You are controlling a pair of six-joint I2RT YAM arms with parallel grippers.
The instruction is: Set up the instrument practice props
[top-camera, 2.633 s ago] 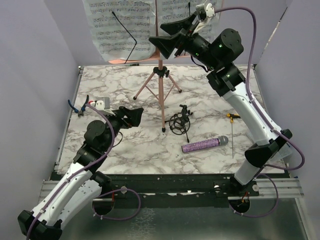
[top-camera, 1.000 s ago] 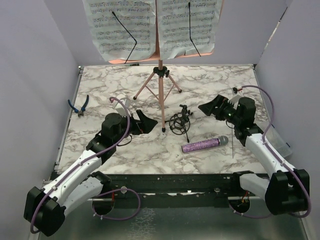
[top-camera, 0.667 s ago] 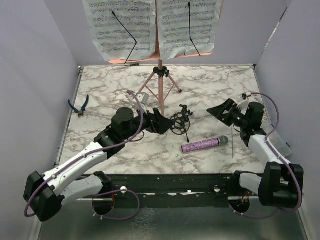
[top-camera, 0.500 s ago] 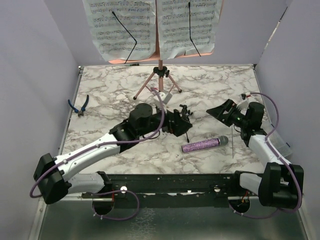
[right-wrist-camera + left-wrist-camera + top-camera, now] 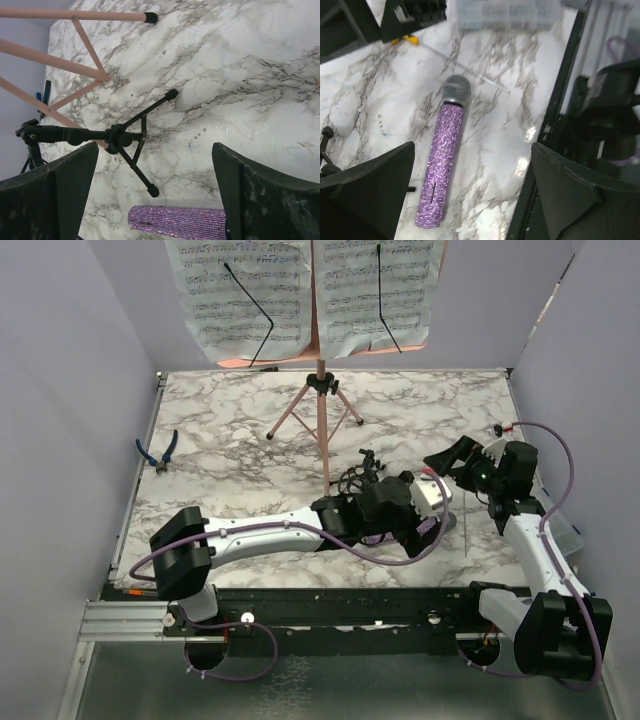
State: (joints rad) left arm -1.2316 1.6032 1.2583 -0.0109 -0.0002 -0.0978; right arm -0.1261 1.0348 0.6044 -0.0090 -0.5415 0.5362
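Left gripper (image 5: 470,185) gapes wide, empty, above purple microphone (image 5: 442,165) lying flat on marble table (image 5: 200,420) near small black tripod. Right gripper (image 5: 155,192) wide too, empty. Risk: round body rolls away if jaws close off-centre.

Overhead, two near wrist views; shared microphone (image 5: 442,160)

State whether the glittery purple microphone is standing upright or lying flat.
Lying flat: the microphone rests lengthwise on the marble table, not yet mounted.
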